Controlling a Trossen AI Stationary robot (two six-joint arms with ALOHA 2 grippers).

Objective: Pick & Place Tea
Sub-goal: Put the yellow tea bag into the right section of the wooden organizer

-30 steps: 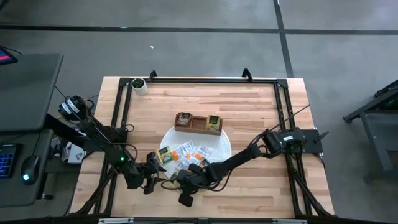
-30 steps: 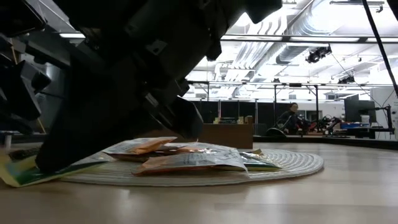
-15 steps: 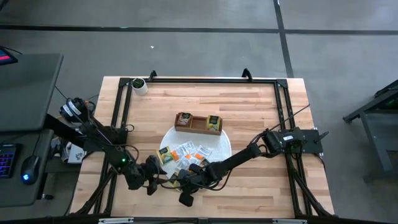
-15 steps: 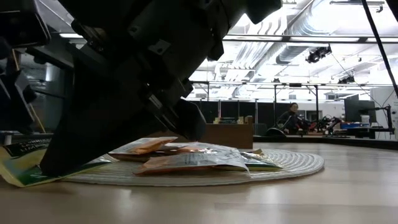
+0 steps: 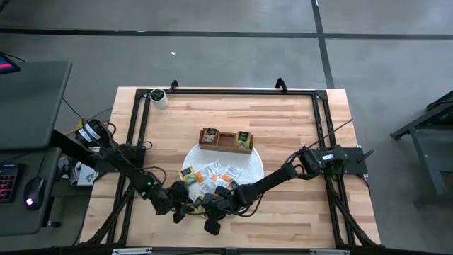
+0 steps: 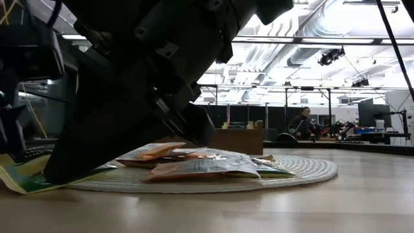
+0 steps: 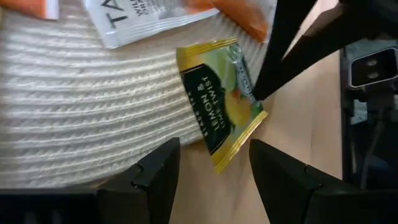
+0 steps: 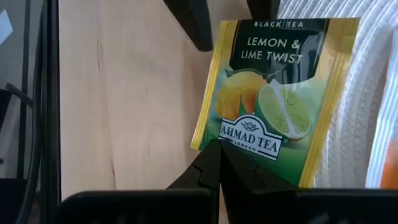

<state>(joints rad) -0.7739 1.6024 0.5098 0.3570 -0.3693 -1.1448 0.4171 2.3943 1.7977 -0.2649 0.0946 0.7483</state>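
A green and yellow tea packet [image 7: 221, 102] marked "Lemon & Lime Twist" lies over the near-left edge of the round white woven mat [image 5: 255, 167], one part on the weave and one on the wooden table. My right gripper [image 8: 217, 168] is shut, and its tip rests on the packet's logo end. My left gripper [image 7: 211, 186] is open; its two fingers stand on either side of the packet's other end [image 8: 273, 28], apart from it. More tea packets [image 5: 212, 175] lie on the mat. The brown wooden tray [image 5: 225, 139] stands behind the mat. My right gripper presses its shut fingertips [image 8: 219, 163] on the packet's short logo end [image 8: 239, 138], slanting down from the table's right side. The packet [image 6: 22, 178] lies tilted under them, with its free end raised a little over the table.
A white cup [image 5: 158, 97] stands at the table's far left corner. Black frame rails [image 5: 134, 134] run along the left, right and far sides of the table. Bare wood lies right of the mat and along the near edge.
My left gripper has moved down and toward the table's right, up to the lemon packet, and has rolled about its own pointing line; its fingers now flank the packet's end. My right gripper has stayed shut on the packet.
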